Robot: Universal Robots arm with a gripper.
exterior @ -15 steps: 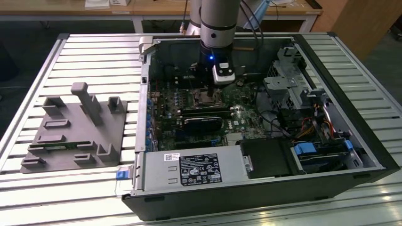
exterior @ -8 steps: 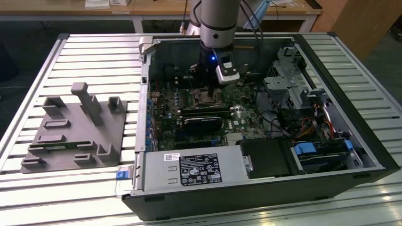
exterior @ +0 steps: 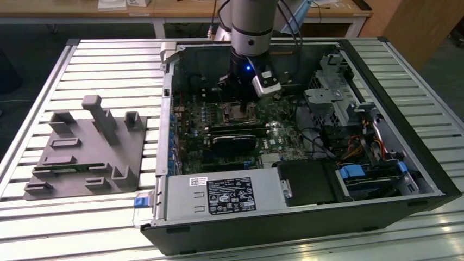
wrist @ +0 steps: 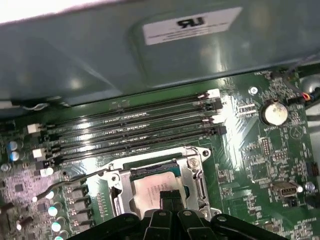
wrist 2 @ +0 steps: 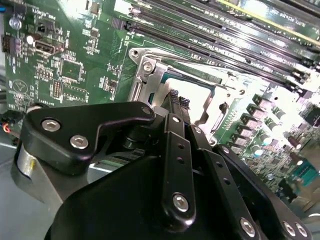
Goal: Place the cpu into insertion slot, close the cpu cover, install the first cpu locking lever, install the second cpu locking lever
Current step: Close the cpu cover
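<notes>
One cpu (wrist: 152,188) flat, silver face up, cpu cover (wrist: 196,176) down around it, gripper (wrist: 171,198) closed, empty, just above.

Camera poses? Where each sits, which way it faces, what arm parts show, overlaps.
Exterior view: off the arm, looking down into the black computer case; grey arm, black gripper show.
First wrist view: on the arm, facing the pale silver square cpu framed by the metal cpu cover; gripper shows.
Second wrist view: on the arm, facing that cover from another angle; gripper shows.
Both wrist views share cover, gripper.
</notes>
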